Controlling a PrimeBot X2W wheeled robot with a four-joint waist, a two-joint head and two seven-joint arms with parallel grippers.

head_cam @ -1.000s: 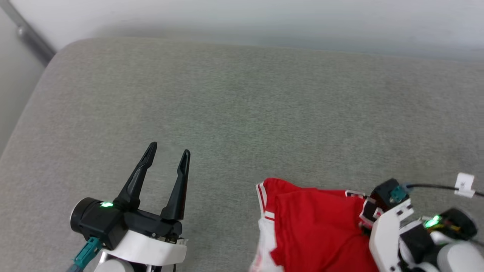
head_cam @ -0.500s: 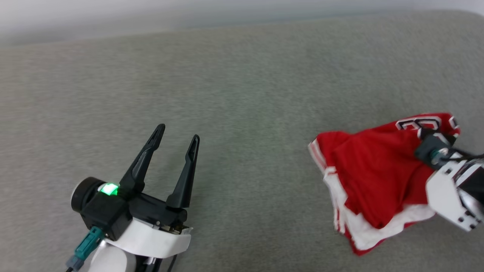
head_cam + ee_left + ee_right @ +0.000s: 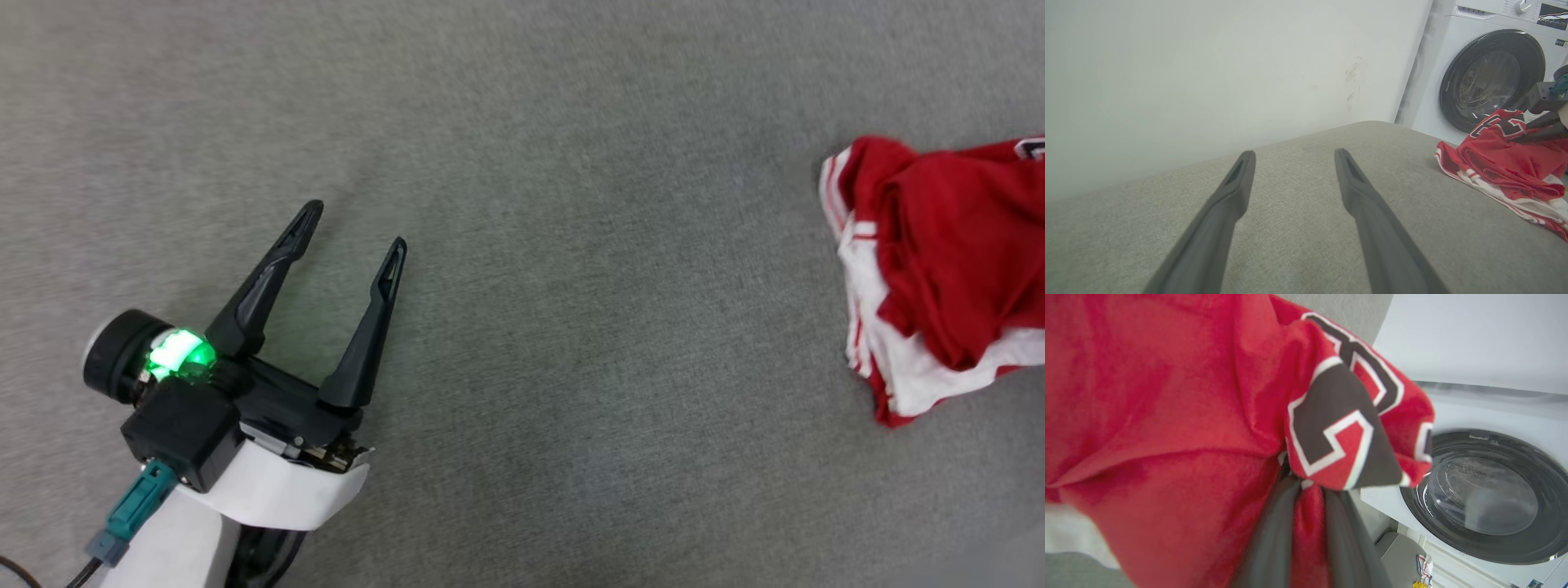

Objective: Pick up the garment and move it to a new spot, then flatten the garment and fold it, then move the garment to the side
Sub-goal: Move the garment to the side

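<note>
- Stretching between the left gripper (image 3: 356, 227) and the garment (image 3: 939, 245), a broad run of bare grey cushion (image 3: 571, 367) lay open in the head view, and the two were well apart.
- The left gripper was over the cushion's left part, with its two long dark fingers (image 3: 261, 286) spread wide in a V.
- The garment sat at the right edge of the head view, cut off by the frame, and its lower folds rested bunched on the cushion.
- In the left wrist view the cushion's far edge curved down in a soft rounded lip against a plain pale wall (image 3: 1208, 81). There the garment lay near the cushion's corner, beside a white washing machine (image 3: 1490, 77).
- The right gripper (image 3: 1301, 490) was clamped on the garment. In the right wrist view its fingers converged on a pinch of red cloth that ran between them and bulged over the tips.
- The cushion was a fine woven fabric, matte and lightly flecked, lying flat and smooth.
- The garment was soft red jersey with white panels and thin red-and-white striped trim along a seam. It also carried a blocky dark numeral (image 3: 1339, 428) outlined in white.
- The washing machine had a round, dark-rimmed door (image 3: 1486, 498) of clear glass, seen beyond the gripped cloth.
</note>
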